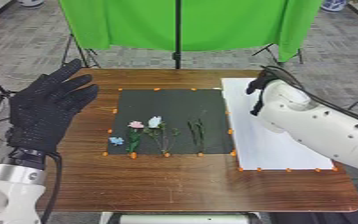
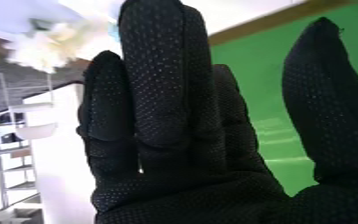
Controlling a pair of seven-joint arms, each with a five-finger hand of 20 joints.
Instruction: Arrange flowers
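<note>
Your R hand (image 1: pixel 265 80), released w/ fingers straight, is over the white sheet's (image 1: pixel 286 145) far end; L hand (image 1: pixel 42 112), relaxed, is at far left. Blue (image 1: pixel 116 141), pink (image 1: pixel 136 124) & white flowers (image 1: pixel 155 121) lie L to R on the black mat (image 1: pixel 168 102).

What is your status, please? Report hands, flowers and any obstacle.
Left hand open, raised. Right hand open, near white sheet's far end. Pink flower, white flower, blue flower on black mat. Nothing seen covering them.

A wooden tabletop (image 1: pixel 175 187) is holding a black mat (image 1: pixel 162 102) beside a white sheet (image 1: pixel 286 155), orange tabs (image 1: pixel 134 155) dotting edges of both.
</note>
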